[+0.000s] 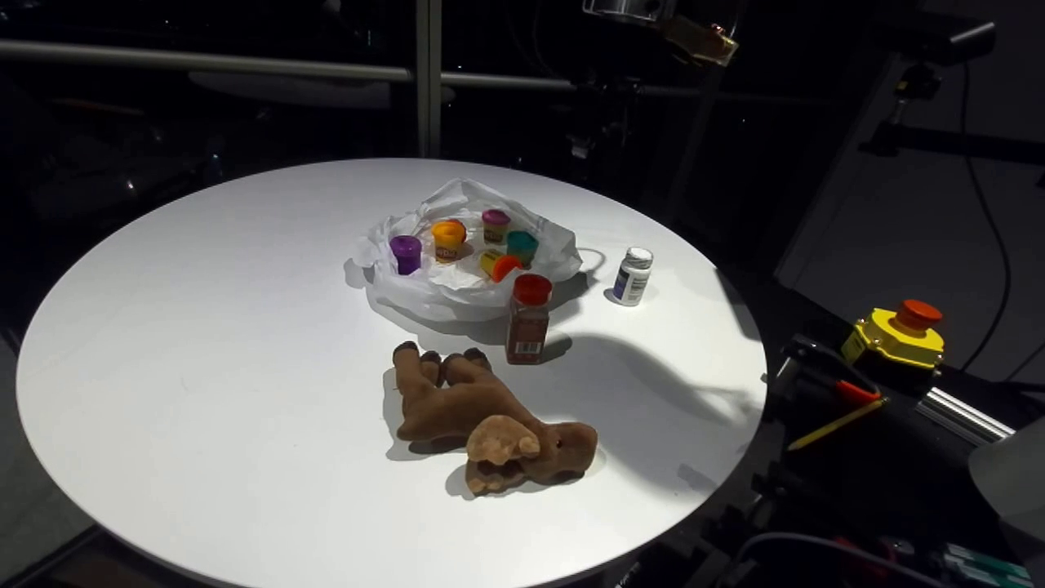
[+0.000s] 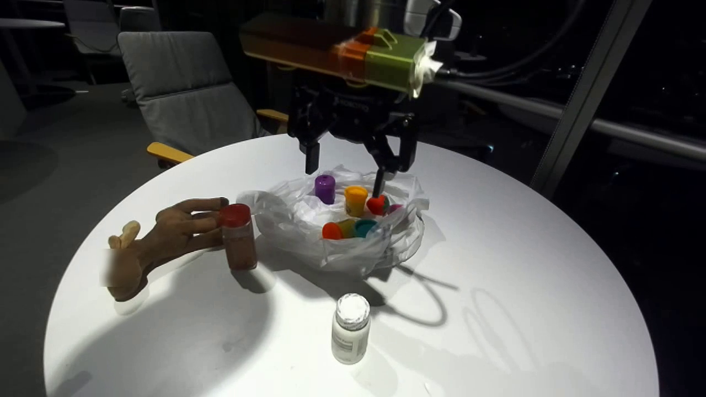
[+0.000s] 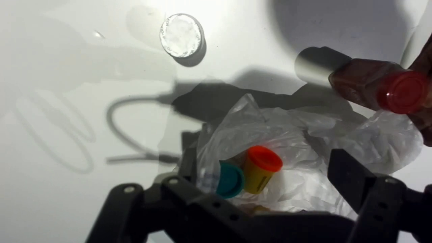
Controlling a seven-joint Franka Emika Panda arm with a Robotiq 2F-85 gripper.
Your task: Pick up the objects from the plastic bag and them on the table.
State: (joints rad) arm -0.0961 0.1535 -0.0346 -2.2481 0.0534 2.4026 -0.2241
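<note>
Though whitish, translucent plastic bag [image 2: 345, 257]

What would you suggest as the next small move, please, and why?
I would probably lower the gripper slowly toward the tilted tub with the orange lid in the plastic bag. The open jaws hold nothing and seem to hang above the bag; in the wrist view that tub shows between them, with a teal-lidded tub right beside it.

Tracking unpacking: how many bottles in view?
2, both upright on the table: white bottle beside the plastic bag; red-capped bottle near the brown plush toy. The bag might hide others.
</note>
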